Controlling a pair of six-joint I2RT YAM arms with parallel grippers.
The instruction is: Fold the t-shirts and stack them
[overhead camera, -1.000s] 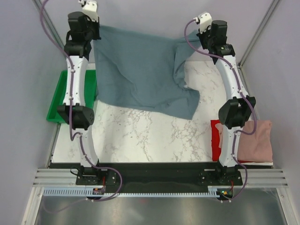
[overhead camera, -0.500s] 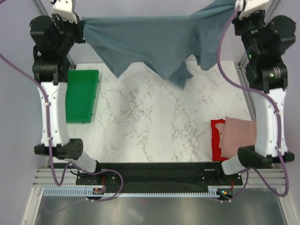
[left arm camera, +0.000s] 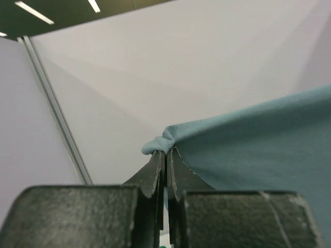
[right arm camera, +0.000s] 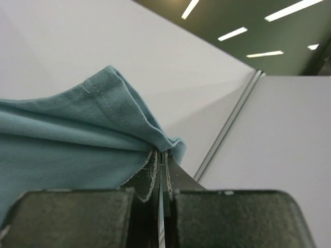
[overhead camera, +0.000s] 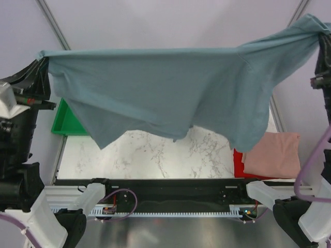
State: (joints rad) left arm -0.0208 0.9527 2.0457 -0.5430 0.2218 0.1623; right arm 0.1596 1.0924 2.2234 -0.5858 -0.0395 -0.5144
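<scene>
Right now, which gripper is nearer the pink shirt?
Right. Each grips the blue-grey shirt aloft: the right gripper on the side where the pink shirt lies, the left gripper opposite, by the green tray.

Green tray [overhead camera: 64, 123] at left edge of white marbled worktop [overhead camera: 155, 155], pale lilac walls [overhead camera: 170, 23], ceiling strip lights [right arm camera: 292, 10]

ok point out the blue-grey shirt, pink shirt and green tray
blue-grey shirt [overhead camera: 165, 93], top external, middle of the hanging cloth
pink shirt [overhead camera: 274, 155], top external, middle of folded top
green tray [overhead camera: 63, 123], top external, bare part by its left rim
</scene>
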